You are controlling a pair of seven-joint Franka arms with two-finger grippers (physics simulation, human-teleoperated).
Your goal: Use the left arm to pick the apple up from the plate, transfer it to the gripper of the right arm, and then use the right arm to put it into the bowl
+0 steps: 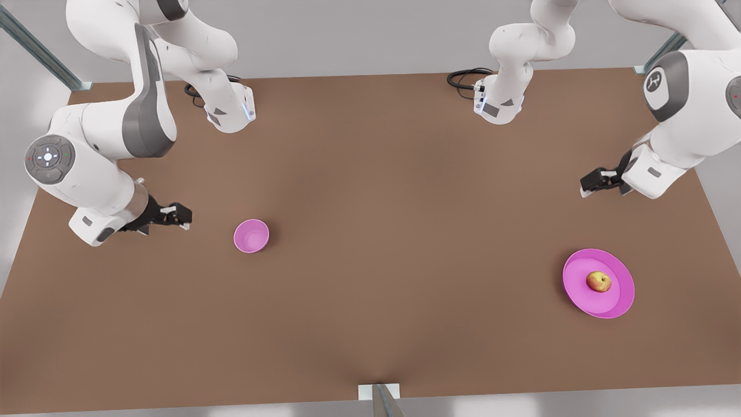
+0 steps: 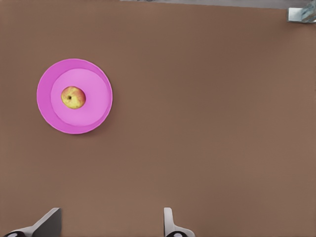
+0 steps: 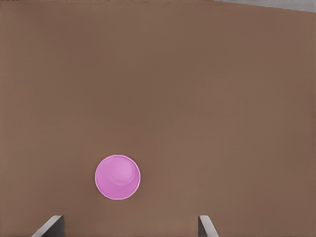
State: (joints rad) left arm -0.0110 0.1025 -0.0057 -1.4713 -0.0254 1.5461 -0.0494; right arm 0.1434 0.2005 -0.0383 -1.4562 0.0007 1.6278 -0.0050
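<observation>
Apple (image 1: 598,282) sits on the plate (image 1: 608,310), slightly off the plate's middle, stem dimple up; red and yellow skin. In the left wrist view the apple (image 2: 73,97) lies on the inner flat of the plate (image 2: 98,79), nothing touching it.

Plate rests flat on the table (image 1: 370,301), toward the front view's right. Bowl (image 1: 251,236) stands upright on the same table, well apart from the plate, toward the front view's left. In the right wrist view the bowl (image 3: 117,177) shows a hollow with nothing in it.

Left gripper (image 1: 591,186) hangs above the table, up-picture from the plate in the front view, not over it, clear of plate and apple. Its fingers (image 2: 170,222) stand spread wide with bare table between them. Nothing held.

Right gripper (image 1: 180,217) hangs just beside the bowl, on the side away from the plate, not touching it. Its fingers (image 3: 207,228) are likewise spread wide, bare table between, nothing held.

Surface: plain matte brown tabletop, uniform, unmarked. Both arm bases (image 1: 498,107) are bolted along the edge at the top of the front view, each with a black cable (image 1: 463,78) looped beside it. Pale grey floor and wall surround the table. Metal frame struts (image 1: 35,49) run off the far corners; another strut (image 1: 383,401) on a small bracket meets the near edge midway.
</observation>
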